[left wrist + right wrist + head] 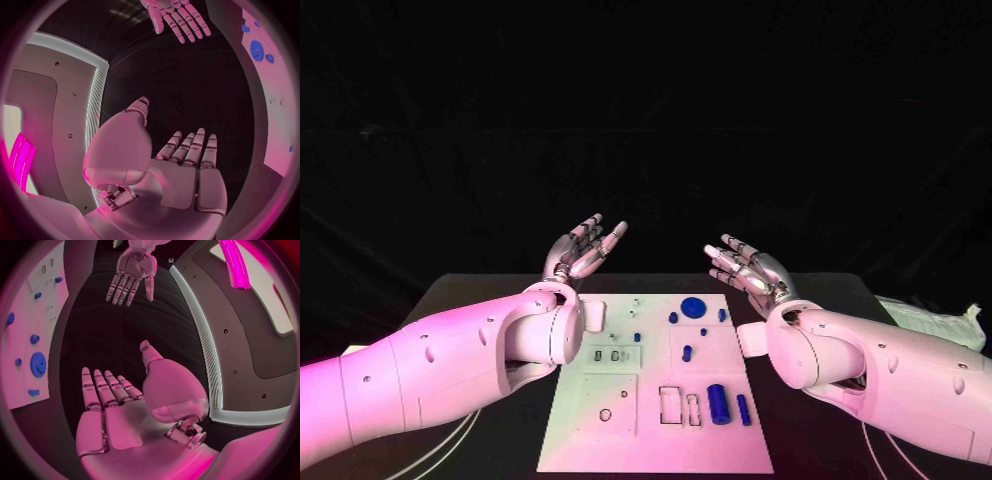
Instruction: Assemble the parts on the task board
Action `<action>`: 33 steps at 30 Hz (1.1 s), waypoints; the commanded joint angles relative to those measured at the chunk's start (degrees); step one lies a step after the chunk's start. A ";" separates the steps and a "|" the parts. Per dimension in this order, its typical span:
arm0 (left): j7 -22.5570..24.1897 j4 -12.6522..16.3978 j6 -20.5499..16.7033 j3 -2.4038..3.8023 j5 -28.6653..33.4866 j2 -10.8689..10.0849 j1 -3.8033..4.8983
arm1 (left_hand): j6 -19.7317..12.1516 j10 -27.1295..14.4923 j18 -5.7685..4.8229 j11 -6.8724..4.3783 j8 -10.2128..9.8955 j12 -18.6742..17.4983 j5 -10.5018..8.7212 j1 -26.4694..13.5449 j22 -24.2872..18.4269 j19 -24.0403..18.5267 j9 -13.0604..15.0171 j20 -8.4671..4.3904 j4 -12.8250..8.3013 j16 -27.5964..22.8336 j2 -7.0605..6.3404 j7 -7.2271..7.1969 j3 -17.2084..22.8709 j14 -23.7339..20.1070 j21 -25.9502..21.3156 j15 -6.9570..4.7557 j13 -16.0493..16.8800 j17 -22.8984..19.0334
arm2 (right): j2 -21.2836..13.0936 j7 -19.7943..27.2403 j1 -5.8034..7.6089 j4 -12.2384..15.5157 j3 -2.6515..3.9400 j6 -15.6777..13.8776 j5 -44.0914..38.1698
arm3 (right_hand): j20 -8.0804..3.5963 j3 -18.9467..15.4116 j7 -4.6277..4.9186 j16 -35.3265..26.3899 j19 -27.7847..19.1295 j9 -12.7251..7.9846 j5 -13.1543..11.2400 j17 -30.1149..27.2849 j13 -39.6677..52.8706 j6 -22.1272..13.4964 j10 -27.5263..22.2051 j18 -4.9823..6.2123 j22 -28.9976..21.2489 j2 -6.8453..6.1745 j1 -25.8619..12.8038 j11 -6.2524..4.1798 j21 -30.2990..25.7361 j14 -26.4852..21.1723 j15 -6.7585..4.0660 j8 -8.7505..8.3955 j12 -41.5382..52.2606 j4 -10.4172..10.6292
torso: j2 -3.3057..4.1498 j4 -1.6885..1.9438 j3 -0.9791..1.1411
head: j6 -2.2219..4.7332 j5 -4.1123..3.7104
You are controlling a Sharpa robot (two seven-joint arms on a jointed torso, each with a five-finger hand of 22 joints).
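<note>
The white task board (pixel 620 430) lies in the middle of the table, with blue parts on it: a round disc (pixel 694 307), a thick cylinder (pixel 718 404), a thin peg (pixel 744 409) and several small pieces. My left hand (pixel 583 249) is raised above the board's far left corner, fingers spread, holding nothing. My right hand (pixel 747 267) is raised above the far right corner, likewise spread and empty. In the left wrist view the left hand (pixel 187 165) shows an empty palm, with the right hand (pixel 178 17) opposite and the board (pixel 269 110) beside. In the right wrist view the right hand (pixel 119 405) is empty, facing the left hand (pixel 132 275).
A crumpled pale bag (pixel 927 322) lies beyond the table's right edge. Cables (pixel 437 455) run along the table near the left arm. The black table (pixel 488 290) extends beyond the board on both sides.
</note>
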 commanded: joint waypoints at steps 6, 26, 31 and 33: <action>0.16 0.03 2.48 0.05 -1.07 0.09 0.07 | 7.79 8.99 1.96 1.87 1.49 1.33 0.36 6.08 2.17 12.09 0.79 0.72 -0.01 3.73 1.25 7.11 2.51 16.62 4.29 0.74 0.76 1.75 | -0.08 -5.98 -0.32 -0.71 0.71 15.04 -9.90 | 0.51 2.96 7.78 3.96 23.94 1.73 0.79 1.71 1.68 21.58 30.32 5.86 2.28 1.84 10.37 -1.11 5.72 31.06 -2.08 2.97 3.94 -8.37 | 0.01 0.00 0.00 | 0.00 0.00; 0.07 10.11 10.61 0.11 -0.77 -10.81 1.02 | 39.31 43.90 5.66 -3.13 6.38 5.53 0.16 11.88 5.35 43.62 2.35 -2.87 -6.28 8.92 4.29 4.76 3.42 43.51 14.98 -6.27 2.22 4.82 | -2.50 -12.86 3.51 -3.77 2.07 11.40 -57.92 | -6.21 9.05 3.70 6.17 43.11 2.30 2.47 3.50 1.80 42.87 47.47 6.57 3.00 -2.67 6.99 -6.37 12.75 53.39 -9.16 2.72 2.01 -13.98 | 5.71 1.73 -1.45 | -0.59 -3.84; -0.44 12.35 11.10 0.15 0.72 -12.44 1.50 | 40.42 45.45 5.68 -3.55 6.00 5.02 0.13 11.55 5.29 45.32 2.28 -3.41 -6.51 8.82 4.14 4.42 3.84 45.39 15.34 -6.84 2.25 5.68 | -1.89 -17.16 4.62 -4.29 2.25 12.66 -68.75 | -8.58 9.50 2.56 8.35 48.57 2.38 2.18 5.50 1.91 45.07 50.62 6.55 4.35 -3.85 7.23 -7.82 16.16 59.65 -11.28 2.87 2.01 -13.91 | 7.02 2.22 -1.91 | -0.57 -4.16; -0.66 13.30 11.29 0.17 1.14 -13.06 1.66 | 40.73 45.87 5.67 -3.68 5.78 4.72 0.12 11.42 5.43 46.44 2.24 -3.71 -6.59 8.73 4.07 4.29 4.01 45.97 15.83 -7.07 2.24 6.09 | -1.48 -19.42 5.15 -4.41 2.31 13.36 -73.67 | -9.63 9.54 2.05 9.82 51.11 2.39 1.92 6.71 1.89 45.78 51.43 6.58 5.24 -4.28 7.34 -8.41 18.07 62.80 -12.18 2.87 1.90 -13.86 | 7.60 2.52 -2.00 | -0.42 -4.31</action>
